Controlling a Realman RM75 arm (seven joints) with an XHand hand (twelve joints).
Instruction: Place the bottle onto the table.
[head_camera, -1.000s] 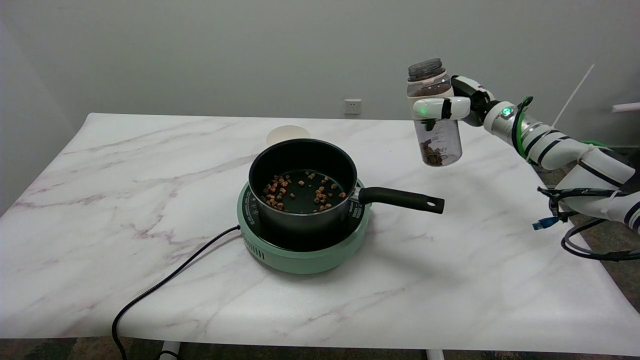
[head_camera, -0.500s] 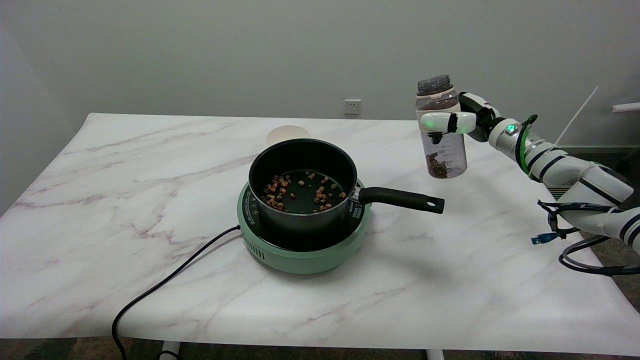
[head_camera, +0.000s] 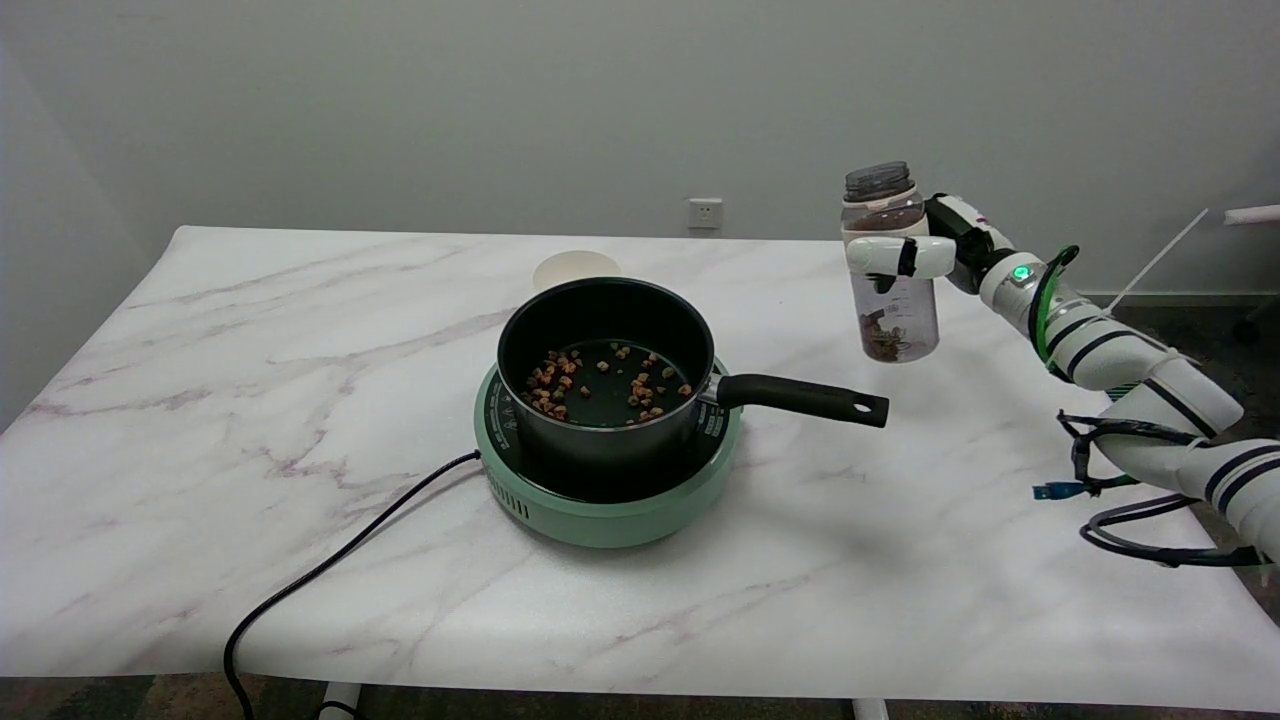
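One marble-patterned table (head_camera: 250, 420) fills most of the head view, and everything else is placed here relative to the green hotplate (head_camera: 600, 500) set near its middle. A black saucepan (head_camera: 605, 370) is seated on the hotplate, with small brown and orange pieces scattered over its bottom; its handle (head_camera: 800, 398) is pointed away to the hotplate's right. A black cable (head_camera: 330, 570) is run from the hotplate's left side to the table's near edge. Behind the hotplate, partly hidden by the saucepan's rim, a pale round lid or dish (head_camera: 575, 267) is seen (which of the two cannot be told). On the wall beyond the hotplate a white socket (head_camera: 705, 212) is mounted.

To the right of the hotplate and above the handle's end, the bottle (head_camera: 890, 265) is held upright in the air, clear of the table, with a little dark material settled at its bottom. It is gripped around its upper part by the right hand (head_camera: 915, 255), whose white fingers (head_camera: 880, 256) are wrapped closed across the bottle's front.
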